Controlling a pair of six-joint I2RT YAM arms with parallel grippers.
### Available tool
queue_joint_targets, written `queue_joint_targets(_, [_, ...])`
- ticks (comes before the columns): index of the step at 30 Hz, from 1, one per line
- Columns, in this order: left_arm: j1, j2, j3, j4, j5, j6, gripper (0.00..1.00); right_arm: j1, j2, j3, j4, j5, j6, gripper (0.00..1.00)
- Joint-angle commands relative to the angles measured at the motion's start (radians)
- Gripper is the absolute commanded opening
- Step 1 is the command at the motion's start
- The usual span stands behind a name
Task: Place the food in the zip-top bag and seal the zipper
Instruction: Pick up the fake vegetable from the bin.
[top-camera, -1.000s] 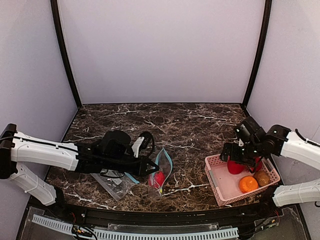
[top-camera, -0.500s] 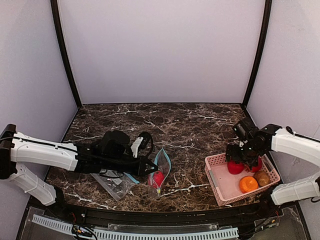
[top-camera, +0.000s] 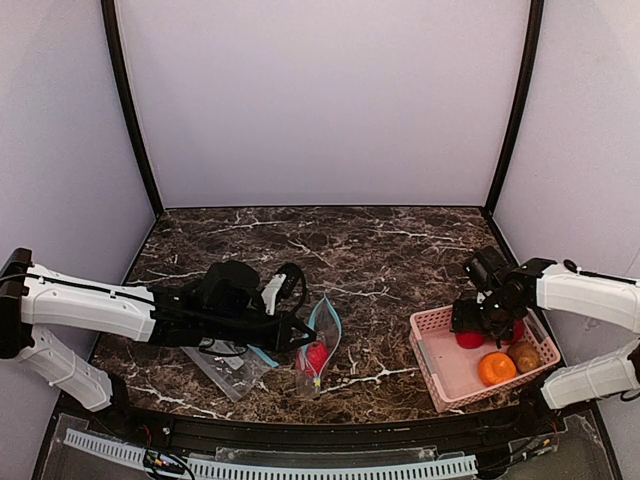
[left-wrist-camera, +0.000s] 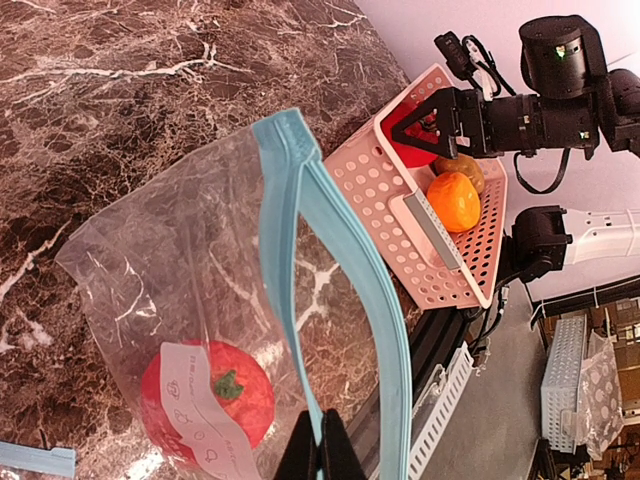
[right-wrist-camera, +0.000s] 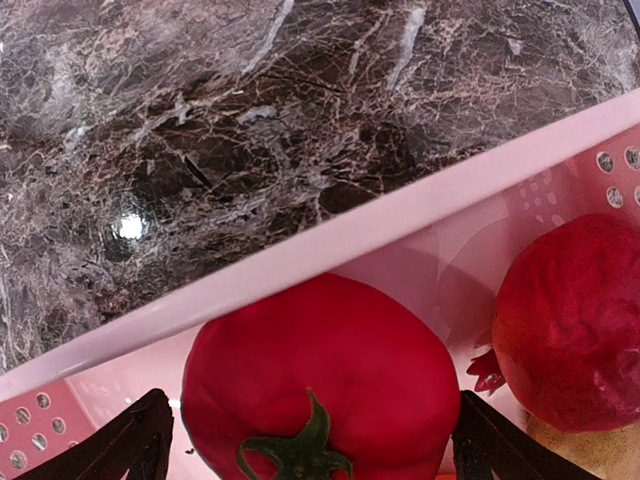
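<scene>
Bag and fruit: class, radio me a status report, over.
Left end effector shut on bag rim. Right end effector open, straddling tomato in basket. One red fruit bagged. Basket wall close beside tomato.

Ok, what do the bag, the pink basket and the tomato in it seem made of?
The zip-top bag looks like thin clear plastic film, creased, with the tabletop showing through; its zipper strip is opaque light blue. The pink basket looks like rigid moulded plastic, matte, with rows of round holes. The tomato is probably smooth plastic or rubber, uniform red with a moulded green stem; I cannot tell which.
</scene>
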Motion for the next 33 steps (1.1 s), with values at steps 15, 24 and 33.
queue_joint_targets(15, [0.004,-0.015,-0.005,0.001,0.000,-0.014,0.01,-0.006,-0.077,0.007,-0.036,0.047,-0.001,0.63])
queue_joint_targets(24, [0.004,0.014,-0.003,0.046,0.015,-0.040,0.01,0.006,-0.365,0.146,-0.110,-0.126,-0.010,0.60])
queue_joint_targets(33, [0.011,0.065,-0.027,0.113,0.018,-0.097,0.01,0.133,-0.428,0.148,0.196,-0.441,0.048,0.57])
